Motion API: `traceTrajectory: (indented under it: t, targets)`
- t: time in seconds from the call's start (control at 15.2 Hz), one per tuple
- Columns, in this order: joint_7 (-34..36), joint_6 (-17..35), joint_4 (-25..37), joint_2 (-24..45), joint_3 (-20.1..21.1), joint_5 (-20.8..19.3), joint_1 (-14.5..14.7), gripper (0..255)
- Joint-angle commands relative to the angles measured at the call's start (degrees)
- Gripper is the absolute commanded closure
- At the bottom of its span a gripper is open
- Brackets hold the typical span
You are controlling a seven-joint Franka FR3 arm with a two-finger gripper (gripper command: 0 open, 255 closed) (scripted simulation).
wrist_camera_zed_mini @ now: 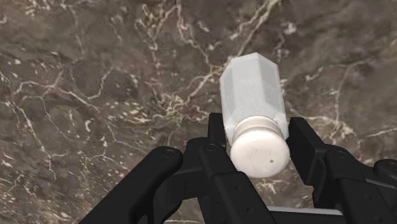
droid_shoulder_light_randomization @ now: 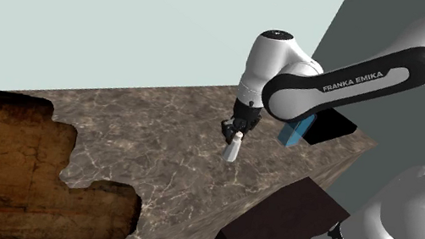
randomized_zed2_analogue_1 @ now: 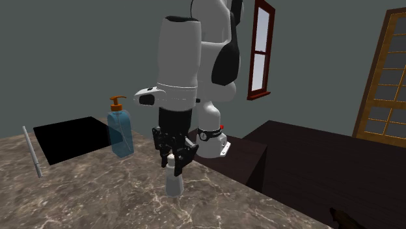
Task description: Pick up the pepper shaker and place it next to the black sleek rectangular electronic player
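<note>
- Shoulder view: the tool is clenched on the cap end of a white shaker, which hangs tilted below it over the brown marbled bench. Whether the shaker's base touches the bench cannot be told here.
- To this view's right of the shaker, and apart from it, stands a blue bottle. Just behind the bottle lies the flat black player, near the bench's far corner. The white arm crosses above them. The dark stand is at the lower right, and a ragged brown mass covers the lower left.
- Second exterior view: the tool points down, closed round the top of the shaker. The shaker's base is at or just above the bench.
- The bottle, blue with an orange pump, stands to this view's left of the shaker and farther back. The player lies flat beyond the bottle. A thin grey rod is by the player's left edge. A red-framed window is set in the grey wall.
- Wrist view: both fingers press the shaker just under its round white cap. Its faceted body leans away over the marbled bench.
</note>
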Motion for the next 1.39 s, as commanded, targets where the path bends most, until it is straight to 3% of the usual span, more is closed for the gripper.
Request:
traceTrajectory:
  t: [0.0,0.2,1.32]
  targets:
    - [0.0,0.0,0.0,0.0,0.0,0.0,0.0,255]
    - [0.0,0.0,0.0,0.0,0.0,0.0,0.0,255]
    - [-3.5,-14.4,7.3,-7.4,-1.8,2.8,0.9,255]
